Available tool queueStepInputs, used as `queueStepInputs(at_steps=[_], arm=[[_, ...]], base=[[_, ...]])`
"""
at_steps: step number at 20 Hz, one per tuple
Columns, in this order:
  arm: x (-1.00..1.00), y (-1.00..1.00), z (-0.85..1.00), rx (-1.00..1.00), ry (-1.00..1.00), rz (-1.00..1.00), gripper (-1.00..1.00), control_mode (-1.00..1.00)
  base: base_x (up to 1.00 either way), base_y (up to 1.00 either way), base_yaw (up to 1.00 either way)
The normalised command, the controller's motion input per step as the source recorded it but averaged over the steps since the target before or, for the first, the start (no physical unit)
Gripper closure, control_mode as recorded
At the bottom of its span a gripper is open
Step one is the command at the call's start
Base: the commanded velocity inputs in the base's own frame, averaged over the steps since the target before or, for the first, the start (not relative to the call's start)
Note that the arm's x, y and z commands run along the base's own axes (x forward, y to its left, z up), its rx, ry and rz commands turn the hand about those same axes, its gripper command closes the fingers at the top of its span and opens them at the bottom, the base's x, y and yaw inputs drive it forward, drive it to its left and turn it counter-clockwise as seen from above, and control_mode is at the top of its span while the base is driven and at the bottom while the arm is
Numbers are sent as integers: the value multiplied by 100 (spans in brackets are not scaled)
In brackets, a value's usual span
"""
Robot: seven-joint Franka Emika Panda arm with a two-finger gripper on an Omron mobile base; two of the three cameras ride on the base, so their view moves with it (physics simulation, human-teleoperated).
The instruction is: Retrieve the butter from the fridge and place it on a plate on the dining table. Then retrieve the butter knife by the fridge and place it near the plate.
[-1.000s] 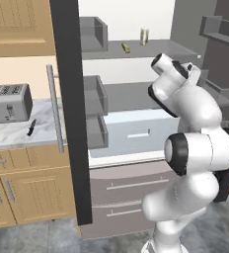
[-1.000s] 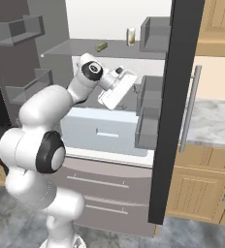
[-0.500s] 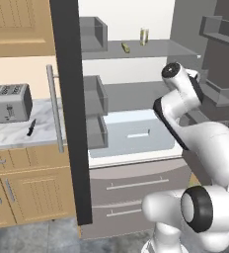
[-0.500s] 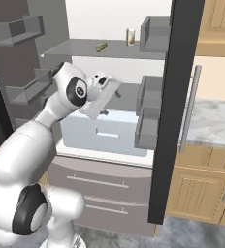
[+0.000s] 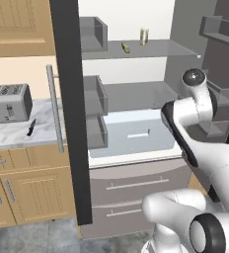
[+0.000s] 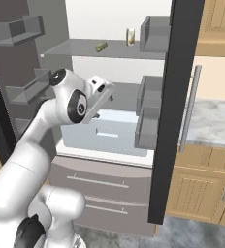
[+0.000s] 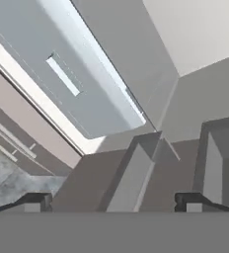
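Left base view, left to right: silver slotted toaster (image 5: 7, 102) on the short marble counter (image 5: 18, 133), and the small all-dark butter knife (image 5: 31, 127) lying just right of the toaster on that counter. Next comes the tall grey-silver fridge (image 5: 136, 113) with both doors open, long bar handle (image 5: 55, 108) on the left door, grey door bins (image 5: 94, 111) on its inside. On the upper fridge shelf (image 5: 151, 49) sits the small thin yellowish butter stick (image 5: 126, 47), with a taller pale cylindrical can (image 5: 144, 36) near it to the right, apart. Below are a pale blue crisper box (image 5: 133, 136) and two wide grey drawers (image 5: 136, 197). The white arm bends in front of the fridge's right half.

Right base view: hand (image 6: 104, 99) held at mid-shelf height, well below the butter stick (image 6: 101, 46). Hand view: fingertips (image 7: 35, 201) spread wide apart, released, nothing between them, pointing at the door bins.
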Motion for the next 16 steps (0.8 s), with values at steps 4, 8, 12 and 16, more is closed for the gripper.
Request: queueStepInputs(at_steps=[4,8,12,16], arm=[[6,68,53,35,-23,22,-100,-100],[18,64,47,35,-6,5,-100,-100],[6,54,49,27,-1,-3,-100,-100],[5,52,27,11,6,-9,-100,-100]], base=[[0,0,0],[0,0,0],[0,0,0],[0,0,0]])
